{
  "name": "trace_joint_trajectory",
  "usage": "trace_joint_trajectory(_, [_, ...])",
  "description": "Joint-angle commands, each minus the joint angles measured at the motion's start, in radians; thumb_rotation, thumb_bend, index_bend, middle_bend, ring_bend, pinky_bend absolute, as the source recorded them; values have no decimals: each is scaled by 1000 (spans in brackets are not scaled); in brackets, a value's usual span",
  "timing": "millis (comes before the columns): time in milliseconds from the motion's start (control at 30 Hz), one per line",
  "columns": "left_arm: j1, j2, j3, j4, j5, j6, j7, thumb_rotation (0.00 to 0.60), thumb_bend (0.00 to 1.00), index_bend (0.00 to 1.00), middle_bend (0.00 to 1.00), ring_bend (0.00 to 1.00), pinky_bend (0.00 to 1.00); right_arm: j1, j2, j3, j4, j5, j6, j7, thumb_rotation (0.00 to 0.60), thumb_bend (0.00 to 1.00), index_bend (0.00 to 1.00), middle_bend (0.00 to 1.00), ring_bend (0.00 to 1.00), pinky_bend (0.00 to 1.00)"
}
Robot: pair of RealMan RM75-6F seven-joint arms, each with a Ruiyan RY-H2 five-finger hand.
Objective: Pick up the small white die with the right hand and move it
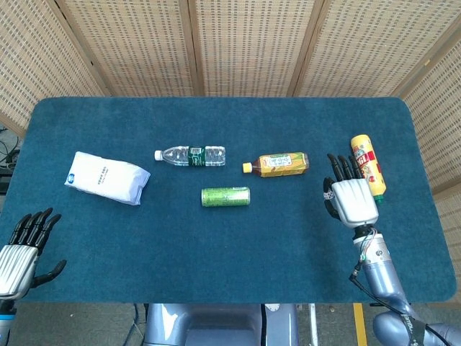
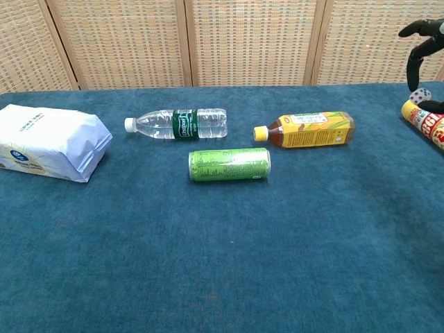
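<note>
White die (image 2: 418, 96): 1, pinched in right hand (image 1: 352, 200) | bottles: 3 | can (image 1: 225, 197): 1

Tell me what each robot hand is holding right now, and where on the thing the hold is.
The right robot hand pinches the small white die between fingertips, by its sides, lifted off the table. The left robot hand holds nothing.

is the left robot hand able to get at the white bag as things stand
Probably yes. The left robot hand is open at the table's near left edge, and only bare blue cloth lies between it and the white bag.
</note>
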State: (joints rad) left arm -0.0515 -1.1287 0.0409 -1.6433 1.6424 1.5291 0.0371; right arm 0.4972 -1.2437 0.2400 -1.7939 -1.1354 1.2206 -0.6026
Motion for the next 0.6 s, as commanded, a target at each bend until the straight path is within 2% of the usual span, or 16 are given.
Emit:
trace_joint_trajectory(33, [1,0,1,1,1,1,0,600,285,0,0,0,0,-1,1,-6,2,7,0,11,600,350,413,0,0,0])
trace_joint_trajectory(400, [0,-1,1,0,1,0,3,600,285,0,0,0,0,-10,-21,-46,61,8,-10,51,600,345,404,0,0,0])
trace_joint_trajectory(600, [-1,-3,3,1,4,-1,7,600,285,0,0,0,0,-45,-32,-90,109,-8,-5,106,600,345,404,0,0,0])
